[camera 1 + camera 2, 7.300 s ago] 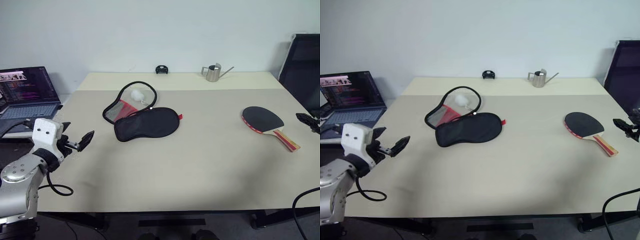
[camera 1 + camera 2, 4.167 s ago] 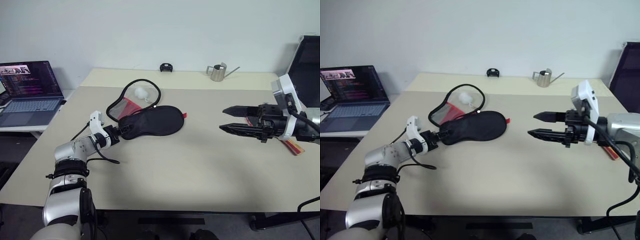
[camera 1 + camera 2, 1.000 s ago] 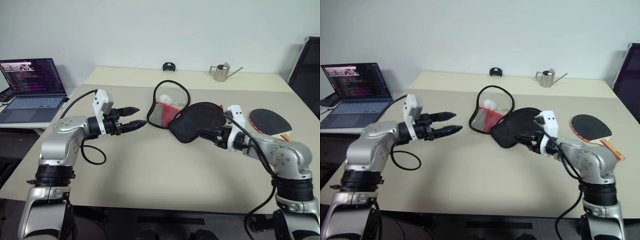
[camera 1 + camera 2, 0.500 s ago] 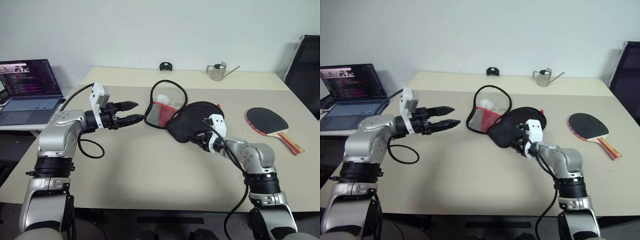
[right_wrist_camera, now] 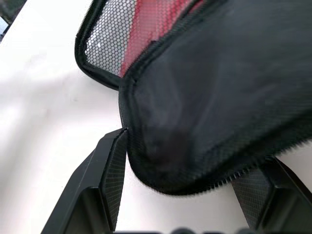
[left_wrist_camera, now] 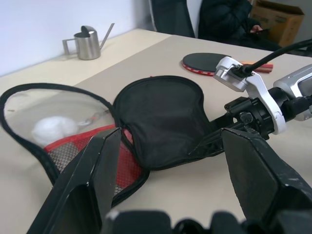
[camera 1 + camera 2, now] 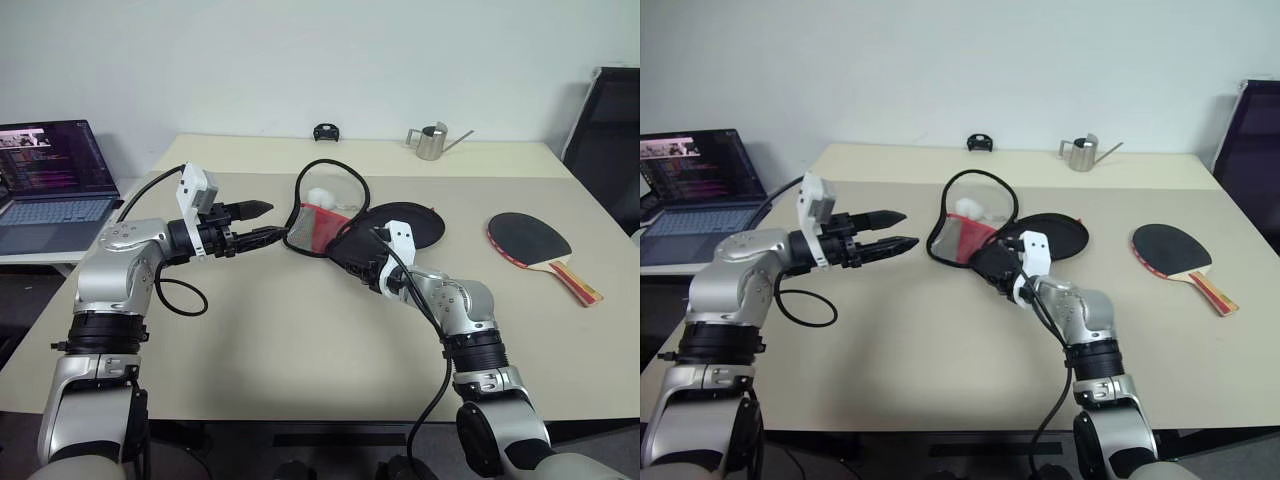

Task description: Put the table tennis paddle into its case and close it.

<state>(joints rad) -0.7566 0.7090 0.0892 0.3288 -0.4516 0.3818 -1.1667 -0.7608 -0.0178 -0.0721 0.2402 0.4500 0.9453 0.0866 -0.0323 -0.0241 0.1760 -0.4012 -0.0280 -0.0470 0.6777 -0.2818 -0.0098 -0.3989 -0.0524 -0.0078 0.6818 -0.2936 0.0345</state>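
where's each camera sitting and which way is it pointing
Head pair: looks forward and down over the beige table; both arms in frame.
Left wrist: looks along the left gripper, jaws open, at the open soft black fabric case.
Right wrist: close along the right gripper, jaws straddling the case's narrow end.
Every view shares the case.

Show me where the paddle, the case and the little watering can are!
paddle (image 7: 525,238), left eye view, black rubber face.
case (image 7: 405,222), left eye view, black fabric flap.
watering can (image 7: 431,144), left eye view, metal body.
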